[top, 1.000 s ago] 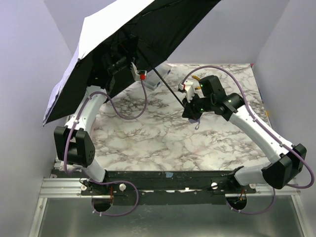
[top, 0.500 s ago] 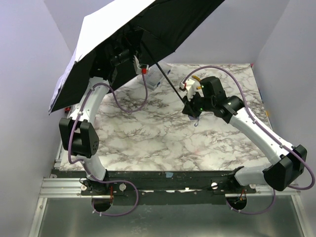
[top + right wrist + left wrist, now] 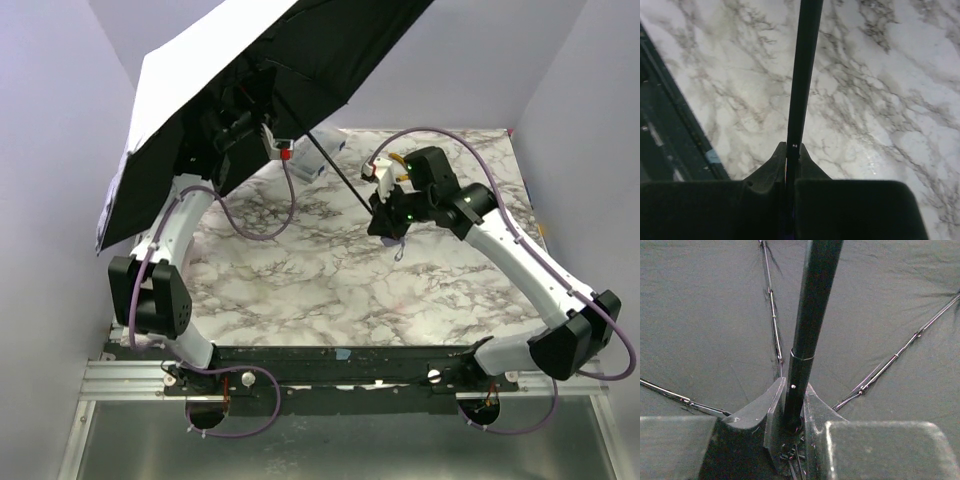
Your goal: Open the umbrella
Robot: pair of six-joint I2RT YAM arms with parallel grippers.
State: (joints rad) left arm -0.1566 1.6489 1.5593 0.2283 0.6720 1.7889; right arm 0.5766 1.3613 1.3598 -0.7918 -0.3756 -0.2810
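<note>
Upper left to top centre, top view: the umbrella stands open and tilted, its pale outside upward and its black lining facing the marbled surface. It is held off the surface, and it hides the far-left corner, but most of the left hand shows, dark against the lining. Left wrist view: the left hand grips the black shaft narrowly, with ribs fanning across the lining. Centre: a pale object lies partly behind the umbrella's edge. Right wrist view: the right hand is clamped tight on the shaft's lower part, above the surface.
</note>
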